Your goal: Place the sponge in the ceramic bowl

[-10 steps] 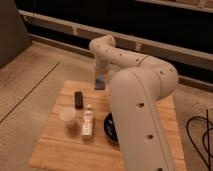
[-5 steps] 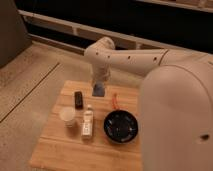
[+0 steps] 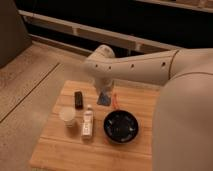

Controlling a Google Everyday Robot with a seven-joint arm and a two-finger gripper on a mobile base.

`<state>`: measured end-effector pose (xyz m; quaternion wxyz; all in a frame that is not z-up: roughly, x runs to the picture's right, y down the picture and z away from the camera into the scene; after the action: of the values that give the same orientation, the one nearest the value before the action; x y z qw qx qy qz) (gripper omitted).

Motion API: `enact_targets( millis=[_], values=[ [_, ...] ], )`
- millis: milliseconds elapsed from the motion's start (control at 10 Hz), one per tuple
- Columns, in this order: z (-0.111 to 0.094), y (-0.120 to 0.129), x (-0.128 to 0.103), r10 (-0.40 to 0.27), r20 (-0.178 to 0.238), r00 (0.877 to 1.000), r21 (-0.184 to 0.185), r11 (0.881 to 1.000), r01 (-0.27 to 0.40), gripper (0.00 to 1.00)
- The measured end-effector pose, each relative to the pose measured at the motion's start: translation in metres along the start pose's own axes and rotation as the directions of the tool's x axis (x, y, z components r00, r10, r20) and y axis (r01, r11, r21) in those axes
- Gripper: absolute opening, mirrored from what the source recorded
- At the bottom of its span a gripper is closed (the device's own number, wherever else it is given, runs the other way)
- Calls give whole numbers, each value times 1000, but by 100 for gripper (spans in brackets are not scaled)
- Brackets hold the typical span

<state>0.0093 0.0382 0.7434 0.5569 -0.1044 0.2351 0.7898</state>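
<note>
The blue-grey sponge [image 3: 103, 98] hangs under my gripper [image 3: 104, 94], which is shut on it, above the back middle of the wooden table [image 3: 57, 150]. The white arm [image 3: 140, 67] reaches in from the right and hides the gripper's upper part. The dark, round ceramic bowl [image 3: 120, 126] stands on the table to the front right of the sponge, about a sponge's length away, with nothing in it.
A small black block [image 3: 79, 99] lies left of the sponge. A white cup [image 3: 68, 116] and a small lying bottle [image 3: 88, 123] are left of the bowl. A thin red object [image 3: 114, 101] lies just behind the bowl. The arm's bulky body fills the right side.
The gripper has carried the sponge forward and slightly right, from the table's back edge towards the bowl. The arm's body has swung aside, uncovering the bowl.
</note>
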Motion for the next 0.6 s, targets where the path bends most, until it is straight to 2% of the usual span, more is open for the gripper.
enact_targets(
  millis=[600],
  values=[
    [0, 3, 1, 12, 0, 1000, -3, 1000, -12, 0]
  ],
)
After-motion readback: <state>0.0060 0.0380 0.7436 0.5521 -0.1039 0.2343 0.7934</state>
